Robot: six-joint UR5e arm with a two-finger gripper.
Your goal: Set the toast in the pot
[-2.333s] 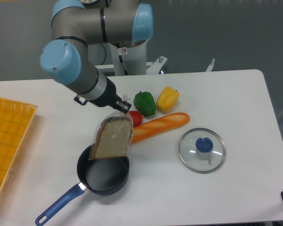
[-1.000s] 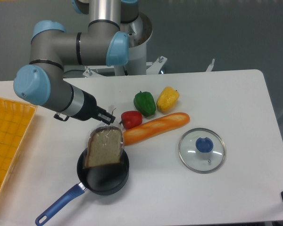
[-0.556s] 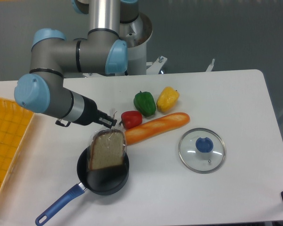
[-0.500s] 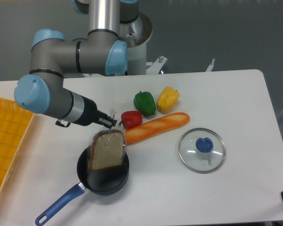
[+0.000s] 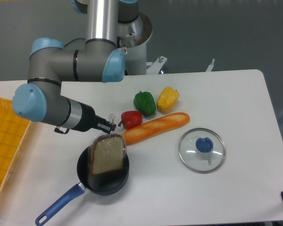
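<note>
Claw (image 5: 109, 126) at toast's (image 5: 107, 155) 12 o'clock edge, pinching it | toast hangs from claw over pot (image 5: 104, 172), apparently for lowering flat | baguette (image 5: 155, 127) at 2 o'clock.

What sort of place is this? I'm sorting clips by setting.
Probably a robotics lab bench, not a kitchen: a bare white table against a grey wall, an arm holding its pincer by the toast, and what look like toy peppers beside a baguette.

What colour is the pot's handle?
Blue, on the pot; clearest in the fixed camera view.
</note>
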